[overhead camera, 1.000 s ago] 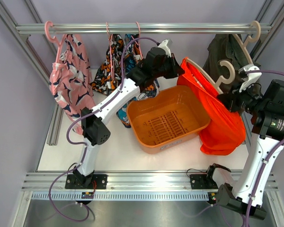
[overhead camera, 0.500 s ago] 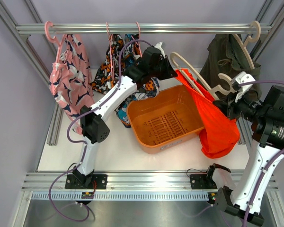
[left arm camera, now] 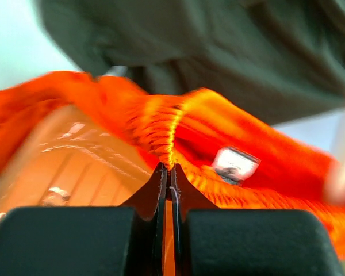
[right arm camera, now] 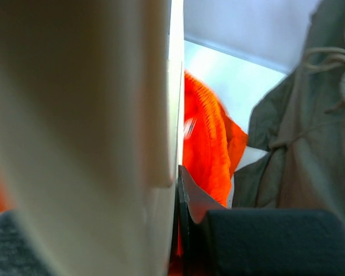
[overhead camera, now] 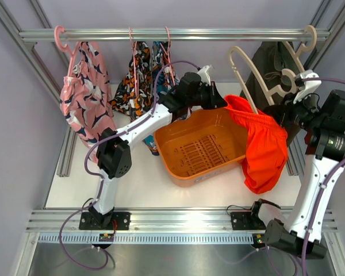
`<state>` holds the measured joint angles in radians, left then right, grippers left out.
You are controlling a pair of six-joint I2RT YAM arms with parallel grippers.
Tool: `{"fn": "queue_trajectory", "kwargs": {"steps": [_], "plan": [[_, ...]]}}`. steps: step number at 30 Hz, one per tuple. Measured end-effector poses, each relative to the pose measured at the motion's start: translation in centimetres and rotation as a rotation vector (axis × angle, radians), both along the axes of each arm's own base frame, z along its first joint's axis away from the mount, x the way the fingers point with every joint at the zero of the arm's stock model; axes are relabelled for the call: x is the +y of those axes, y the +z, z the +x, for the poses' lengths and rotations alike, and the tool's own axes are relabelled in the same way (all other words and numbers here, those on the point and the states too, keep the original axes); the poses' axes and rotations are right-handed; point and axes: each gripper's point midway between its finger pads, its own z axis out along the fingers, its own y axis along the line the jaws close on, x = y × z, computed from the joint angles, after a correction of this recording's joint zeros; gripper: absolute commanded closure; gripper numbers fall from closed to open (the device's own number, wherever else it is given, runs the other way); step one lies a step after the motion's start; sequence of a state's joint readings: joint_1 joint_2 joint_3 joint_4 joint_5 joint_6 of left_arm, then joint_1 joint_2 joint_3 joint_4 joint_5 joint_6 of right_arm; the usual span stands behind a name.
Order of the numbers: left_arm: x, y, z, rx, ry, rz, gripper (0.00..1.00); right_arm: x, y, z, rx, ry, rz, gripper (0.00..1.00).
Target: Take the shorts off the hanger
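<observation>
Pinching a gathered fold of the waistband, the left end effector (left arm camera: pixel 168 172) has its two dark fingers pressed tight together on the bright orange-red cloth shorts (left arm camera: pixel 201 123), with no gap between them. In the overhead view that arm reaches out over the 12 o'clock rim of the orange plastic basket (overhead camera: pixel 190 175).

The right end effector (overhead camera: pixel 280 112), at 3 o'clock from the basket, is clamped narrowly on the pale beige plastic hanger (overhead camera: pixel 241 75). In its wrist view the hanger's broad body fills the space between the fingers. The hanger is tilted, and its long arm rises bare toward 11 o'clock of that end effector.

The orange-red shorts stretch between the two end effectors. The waistband crosses the basket's 2 o'clock corner, and the bulk of the cloth sags outside the basket's 3 o'clock wall toward the white surface (overhead camera: pixel 144 184). Whether any cloth is caught on the hanger near the right fingers cannot be told.

Just behind the hanger, at 12 o'clock, dark olive green shorts (overhead camera: pixel 270 63) hang from the metal rail (overhead camera: pixel 218 34). Further along the rail toward 9 o'clock hang blue, orange and white printed shorts (overhead camera: pixel 139 77) and pink printed shorts (overhead camera: pixel 83 95).
</observation>
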<state>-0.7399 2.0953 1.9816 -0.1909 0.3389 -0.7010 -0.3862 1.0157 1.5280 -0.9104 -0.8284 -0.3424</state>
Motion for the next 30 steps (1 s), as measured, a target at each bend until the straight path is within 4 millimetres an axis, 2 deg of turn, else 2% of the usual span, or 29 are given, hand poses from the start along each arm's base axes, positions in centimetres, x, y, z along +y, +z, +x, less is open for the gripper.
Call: {"fn": "queue_trajectory", "kwargs": {"steps": [5,9,11,16,18,23,26,30], "plan": [[-3.2,1.9,-3.6,-0.079,-0.124,-0.077,1.0,-1.8,-1.1,3.1,0.066,-0.061,0.042,1.0],[-5.5,3.8,-6.8,-0.129,-0.22,-0.138,1.0,-2.9,-1.3,5.0,0.078,-0.097,0.052,1.0],[-6.6,4.5,-8.7,-0.14,-0.268,-0.157,1.0,-3.2,-1.1,5.5,0.078,-0.108,0.06,1.0],[-9.4,6.4,-14.2,-0.171,-0.399,-0.213,1.0,-4.1,1.1,7.7,0.029,-0.139,0.065,1.0],[-10.5,6.4,-16.0,-0.176,-0.438,-0.225,1.0,-4.4,1.7,8.7,0.02,-0.155,0.062,1.0],[-12.6,4.3,-19.6,-0.151,-0.515,-0.212,1.0,-4.1,2.3,11.8,0.031,-0.168,0.067,1.0],[-13.1,3.5,-20.2,-0.139,-0.53,-0.201,0.98,-4.4,2.4,13.8,0.039,-0.181,0.071,1.0],[-13.1,3.3,-20.2,-0.155,-0.531,-0.2,0.92,-4.7,2.6,15.7,0.043,-0.205,0.063,1.0]]}}
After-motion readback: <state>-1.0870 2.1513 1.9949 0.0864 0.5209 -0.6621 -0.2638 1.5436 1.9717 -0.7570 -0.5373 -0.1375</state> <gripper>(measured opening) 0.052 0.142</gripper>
